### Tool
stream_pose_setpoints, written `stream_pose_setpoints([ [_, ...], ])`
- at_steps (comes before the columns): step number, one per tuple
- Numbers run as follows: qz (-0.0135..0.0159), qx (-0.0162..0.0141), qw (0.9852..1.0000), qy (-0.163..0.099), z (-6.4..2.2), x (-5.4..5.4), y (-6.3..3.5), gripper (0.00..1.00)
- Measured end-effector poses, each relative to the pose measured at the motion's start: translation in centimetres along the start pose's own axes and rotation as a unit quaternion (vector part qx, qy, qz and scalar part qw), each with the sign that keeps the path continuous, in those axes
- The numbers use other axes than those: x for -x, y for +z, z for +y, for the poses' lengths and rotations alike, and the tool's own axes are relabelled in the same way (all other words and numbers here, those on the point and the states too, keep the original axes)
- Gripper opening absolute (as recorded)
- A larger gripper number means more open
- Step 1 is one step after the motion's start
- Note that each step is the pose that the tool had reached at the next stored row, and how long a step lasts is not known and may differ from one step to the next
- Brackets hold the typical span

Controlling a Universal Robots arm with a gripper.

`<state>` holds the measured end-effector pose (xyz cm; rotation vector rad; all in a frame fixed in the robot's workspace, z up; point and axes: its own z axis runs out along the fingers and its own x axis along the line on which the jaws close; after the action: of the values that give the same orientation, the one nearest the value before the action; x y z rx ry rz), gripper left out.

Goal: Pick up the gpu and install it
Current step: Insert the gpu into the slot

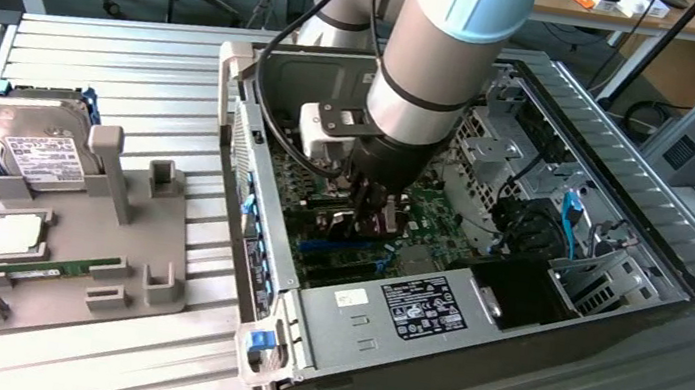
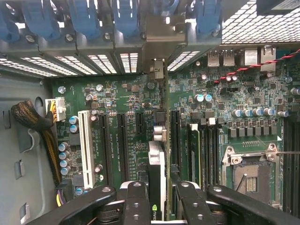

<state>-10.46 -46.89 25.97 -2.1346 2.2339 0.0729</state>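
Jaws part-closed on the gpu [image 2: 156, 161], held edge-down inside the PC case [image 1: 355, 342], just above the motherboard [image 2: 117, 93]. I'd hold the card parallel to the black expansion slots [image 2: 123, 140], bracket toward the rear openings, and press straight and evenly.

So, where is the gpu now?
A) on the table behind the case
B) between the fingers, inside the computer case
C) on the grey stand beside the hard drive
B: the gpu sits edge-on between the fingers, above the motherboard.
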Motion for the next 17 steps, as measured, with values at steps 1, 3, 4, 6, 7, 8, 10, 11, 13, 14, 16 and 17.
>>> stream_pose_setpoints([
  [1, 0.0001, 0.0001, 1.0, -0.001, 0.0, 0.0, 0.0, 0.27],
  [3, 0.0001, 0.0002, 1.0, -0.003, 0.0, -0.01, 0.07, 0.27],
  [4, 0.0, 0.0002, 1.0, -0.003, 0.0, -0.01, 0.12, 0.27],
  [6, 0.0, 0.0002, 1.0, -0.003, 0.01, -0.02, 0.23, 0.27],
  [7, 0.0001, 0.0002, 1.0, -0.003, 0.01, -0.02, 0.25, 0.27],
  [8, 0.0001, 0.0002, 1.0, -0.003, 0.01, -0.02, 0.25, 0.27],
  [10, -0.0002, 0.0001, 1.0, -0.003, 0.01, -0.02, 0.33, 0.27],
  [11, -0.0001, 0.0002, 1.0, -0.003, 0.01, -0.03, 0.39, 0.27],
  [13, 0.0, 0.0002, 1.0, -0.003, 0.01, -0.03, 0.39, 0.27],
  [14, 0.0, 0.0002, 1.0, -0.003, 0.01, -0.03, 0.39, 0.27],
  [16, 0.0001, 0.0003, 1.0, -0.003, 0.02, -0.04, 0.47, 0.27],
  [17, 0.0002, 0.0003, 1.0, -0.003, 0.02, -0.04, 0.47, 0.27],
])
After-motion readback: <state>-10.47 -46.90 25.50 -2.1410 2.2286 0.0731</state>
